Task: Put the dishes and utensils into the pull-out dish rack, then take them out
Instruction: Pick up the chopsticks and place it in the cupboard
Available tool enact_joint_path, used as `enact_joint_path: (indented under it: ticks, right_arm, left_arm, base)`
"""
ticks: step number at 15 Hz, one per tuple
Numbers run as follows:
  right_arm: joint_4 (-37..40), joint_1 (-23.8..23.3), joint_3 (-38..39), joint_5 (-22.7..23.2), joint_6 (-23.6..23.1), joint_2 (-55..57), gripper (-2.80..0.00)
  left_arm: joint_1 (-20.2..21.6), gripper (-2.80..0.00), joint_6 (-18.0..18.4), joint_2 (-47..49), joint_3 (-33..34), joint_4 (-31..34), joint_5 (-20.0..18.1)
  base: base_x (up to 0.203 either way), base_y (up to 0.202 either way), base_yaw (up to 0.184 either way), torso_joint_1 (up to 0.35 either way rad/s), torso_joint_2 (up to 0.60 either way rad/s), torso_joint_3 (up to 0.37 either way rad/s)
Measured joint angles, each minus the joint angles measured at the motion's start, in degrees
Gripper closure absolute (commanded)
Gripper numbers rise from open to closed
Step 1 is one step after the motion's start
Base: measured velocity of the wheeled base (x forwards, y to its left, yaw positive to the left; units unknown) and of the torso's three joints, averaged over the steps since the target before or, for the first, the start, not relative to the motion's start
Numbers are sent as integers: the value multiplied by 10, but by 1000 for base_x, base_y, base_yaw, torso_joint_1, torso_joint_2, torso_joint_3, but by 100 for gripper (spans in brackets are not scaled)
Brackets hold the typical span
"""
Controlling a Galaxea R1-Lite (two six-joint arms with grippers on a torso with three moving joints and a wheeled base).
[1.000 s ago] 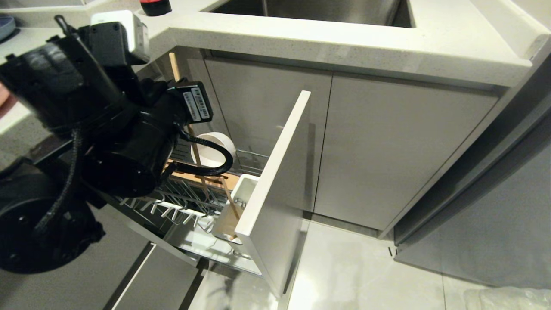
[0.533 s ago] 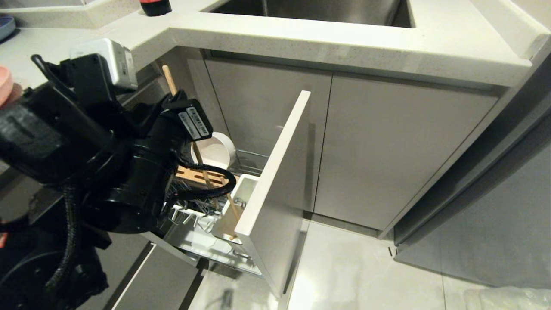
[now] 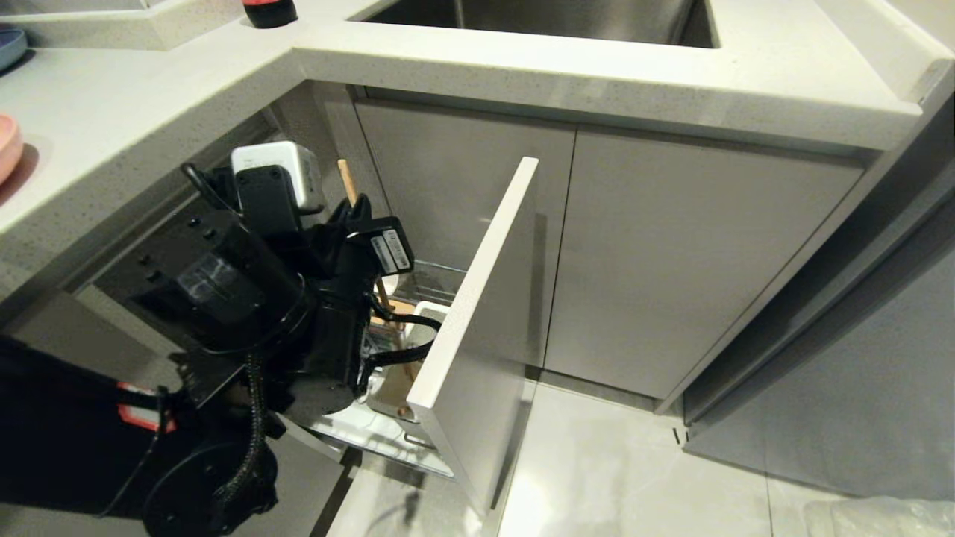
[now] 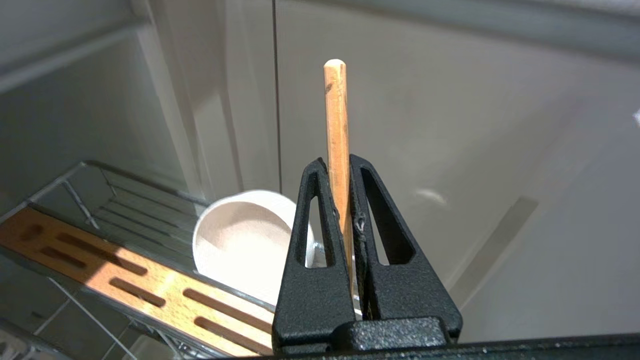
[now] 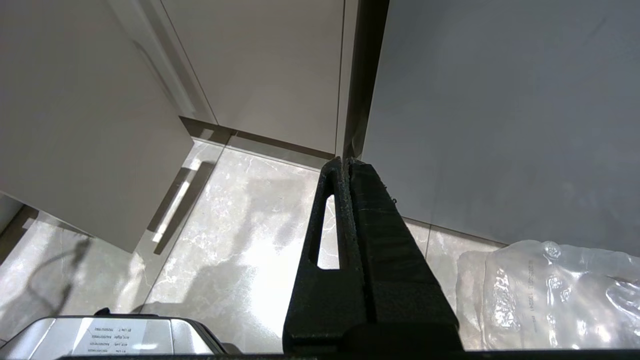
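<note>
My left gripper (image 3: 359, 211) is low over the pull-out dish rack (image 3: 442, 273), shut on one pale wooden chopstick (image 4: 336, 110). The chopstick's blunt end (image 3: 345, 176) sticks up past the fingertips. Its lower part runs down toward the white utensil cup (image 3: 430, 314), partly behind the arm's cable. In the left wrist view the gripper (image 4: 339, 162) clamps the stick, and the cream-white bowl (image 4: 240, 240) stands on edge behind the slotted wooden strip (image 4: 125, 280). The arm hides the bowl in the head view. The salmon-pink plate (image 3: 7, 145) lies on the counter at far left. My right gripper (image 5: 344, 161) hangs shut over the floor.
The rack's pale front panel (image 3: 485, 313) juts out to the right of my left arm. The counter edge (image 3: 522, 71) and the sink (image 3: 537, 15) are above. A blue dish (image 3: 7, 45) and a red-and-black object (image 3: 268, 11) sit on the counter. A clear plastic bag (image 5: 550, 295) lies on the floor.
My left arm has dropped from counter height down and to the right, over the rack, carrying the chopstick with it. It now hides the bowl in the head view.
</note>
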Motion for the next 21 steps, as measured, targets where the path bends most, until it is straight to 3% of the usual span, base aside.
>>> enact_joint_path:
  ticks: [16,21]
  right_arm:
    - [0,0,0,0,0,0,0]
    - [0,0,0,0,0,0,0]
  left_arm:
    - [33,0,-28,120,1,-39,10]
    - [34,0,-46,134,3,-38,37]
  base:
    - [0,0,0,0,0,0]
    - [0,0,0,0,0,0]
